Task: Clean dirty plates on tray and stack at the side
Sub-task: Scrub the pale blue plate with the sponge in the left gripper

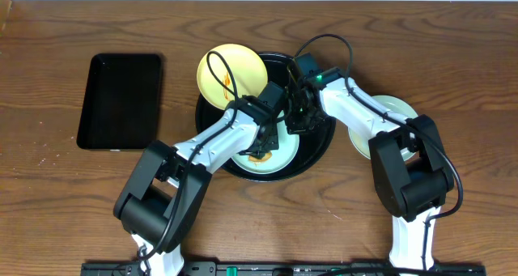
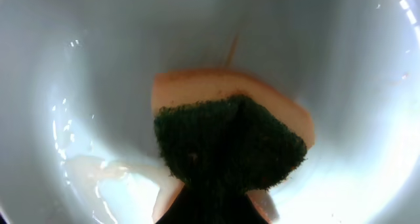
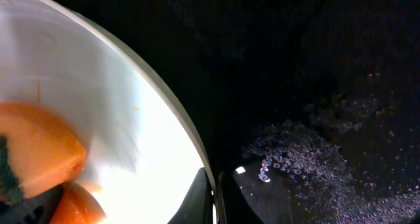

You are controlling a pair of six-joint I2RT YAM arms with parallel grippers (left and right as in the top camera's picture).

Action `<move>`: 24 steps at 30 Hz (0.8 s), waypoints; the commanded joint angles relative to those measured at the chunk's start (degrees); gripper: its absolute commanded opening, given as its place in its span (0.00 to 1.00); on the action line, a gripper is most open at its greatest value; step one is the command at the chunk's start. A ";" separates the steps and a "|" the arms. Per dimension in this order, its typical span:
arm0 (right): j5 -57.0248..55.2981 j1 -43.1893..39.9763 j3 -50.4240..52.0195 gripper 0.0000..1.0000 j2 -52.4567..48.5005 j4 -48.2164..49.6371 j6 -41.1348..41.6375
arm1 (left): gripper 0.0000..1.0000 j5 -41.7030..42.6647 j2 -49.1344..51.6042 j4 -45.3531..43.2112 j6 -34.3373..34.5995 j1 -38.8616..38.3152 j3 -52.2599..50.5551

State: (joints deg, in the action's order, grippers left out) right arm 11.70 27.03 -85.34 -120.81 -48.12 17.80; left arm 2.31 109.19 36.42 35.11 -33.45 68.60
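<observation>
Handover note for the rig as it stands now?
Left hand: shut on the sponge, pressed on the smeared plate in the round tray.
Right hand: shut on that plate's rim.
Yellow plate: smeared, leaning on the tray's rim.
Third plate: on the table at the right; visible part looks clean.
Left to do: finish this plate, clean the yellow one, stack them.

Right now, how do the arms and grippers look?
Both the left arm and right arm have white links, bulky black joints and looping black cables. The left gripper and right gripper are black; a green light glows by the right wrist.
</observation>
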 commanded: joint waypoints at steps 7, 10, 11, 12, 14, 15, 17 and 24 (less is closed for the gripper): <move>-1.31 0.04 0.44 0.01 -2.38 0.94 0.59 | 0.07 0.46 1.20 -3.67 -3.15 0.39 -0.11; -1.31 0.04 0.44 0.01 -2.38 0.92 0.59 | 0.07 -4.42 1.20 -8.46 -3.15 0.37 -0.11; -1.31 0.04 0.44 0.01 -2.38 0.92 0.59 | 0.07 -5.97 1.20 -9.86 -3.17 0.37 -0.11; -1.31 0.07 0.44 0.01 -2.38 0.90 0.59 | 0.07 -7.76 1.20 -10.86 -3.15 0.39 -0.11; -1.31 0.04 0.44 0.01 -2.38 0.83 0.59 | 0.08 -12.20 1.20 -11.72 -3.15 0.37 -0.11; -1.31 0.04 0.44 0.01 -2.38 0.83 0.59 | 0.08 -14.16 1.20 -11.58 -3.17 0.37 -0.13; -1.31 0.04 0.44 0.01 -2.38 0.83 0.59 | 0.08 -17.05 1.20 -10.10 -3.15 0.39 -0.13; -1.31 0.04 0.44 0.01 -2.38 0.92 0.61 | 0.08 -16.22 1.25 0.04 -1.18 0.37 -0.13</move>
State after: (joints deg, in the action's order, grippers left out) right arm 11.73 27.03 -85.34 -120.81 -48.10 17.80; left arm -12.45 109.54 34.09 32.99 -33.17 68.60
